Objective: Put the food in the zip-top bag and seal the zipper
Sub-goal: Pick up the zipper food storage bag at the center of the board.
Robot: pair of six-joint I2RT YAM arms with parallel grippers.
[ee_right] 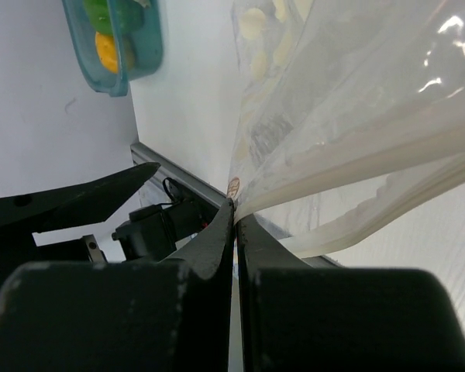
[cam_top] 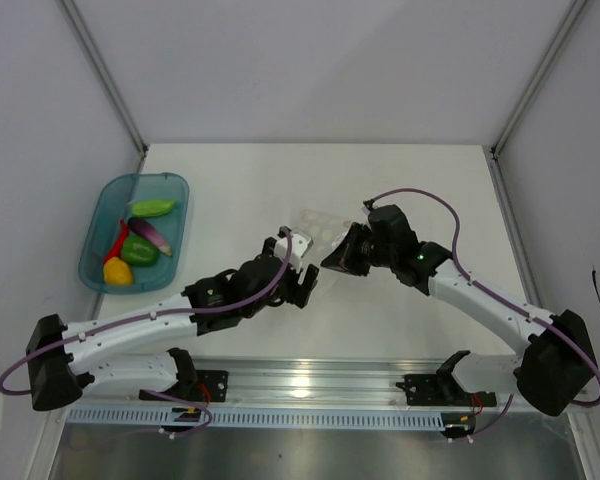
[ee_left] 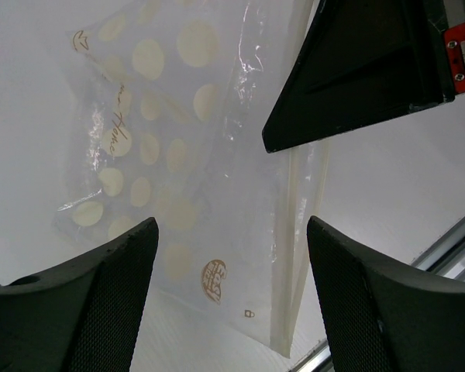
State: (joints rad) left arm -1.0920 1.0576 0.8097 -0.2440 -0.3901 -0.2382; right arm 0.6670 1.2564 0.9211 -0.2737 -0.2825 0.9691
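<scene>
Fingers on the right arm [ee_right: 209,248] are pressed together on the mouth edge of the zip-top bag [ee_right: 349,85], pinching it at the zipper [ee_right: 364,159]. The fingers on the left arm [ee_left: 112,275] are spread wide, holding nothing, with the bag's dotted face showing between them. The bag sits mid-tabletop [cam_top: 410,185] between both arms. Well apart at the left, the teal tray [cam_top: 93,242] holds the food [cam_top: 140,250]: two green pieces, eggplant, chili and yellow pepper.

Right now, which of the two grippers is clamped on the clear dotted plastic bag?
The right gripper: it is pinched shut on an edge of the clear dotted bag, while the left gripper stands open, gripping nothing.
</scene>
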